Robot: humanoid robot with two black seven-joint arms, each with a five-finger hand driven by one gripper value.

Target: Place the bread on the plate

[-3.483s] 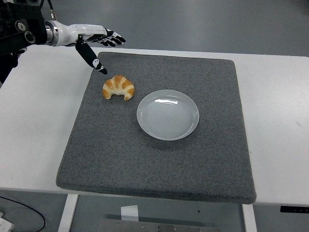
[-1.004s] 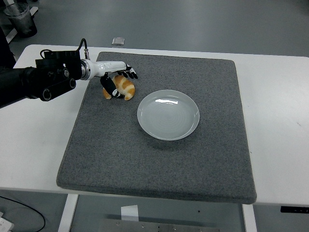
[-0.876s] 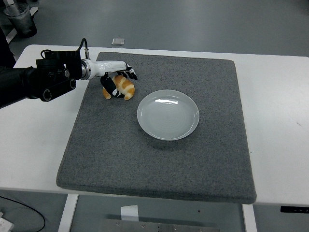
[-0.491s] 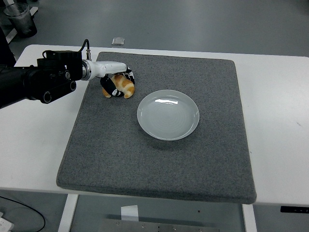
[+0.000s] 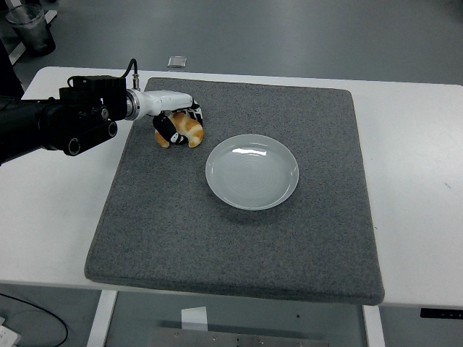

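The left hand (image 5: 176, 117) is curled over the bread (image 5: 185, 131), fingers wrapped down around it, a grip that looks meant to lift it clear for the carry. The bread lies under and inside that hand, on the grey mat (image 5: 239, 238) just up and left of the plate (image 5: 251, 171), near its rim but apart from it. The plate is bare, so the placing is not yet done. The mat covers only the middle part of the desk (image 5: 419, 181).

A white table (image 5: 412, 144) stands on a grey floor (image 5: 289, 36); a dark bin (image 5: 27, 29) is far left.
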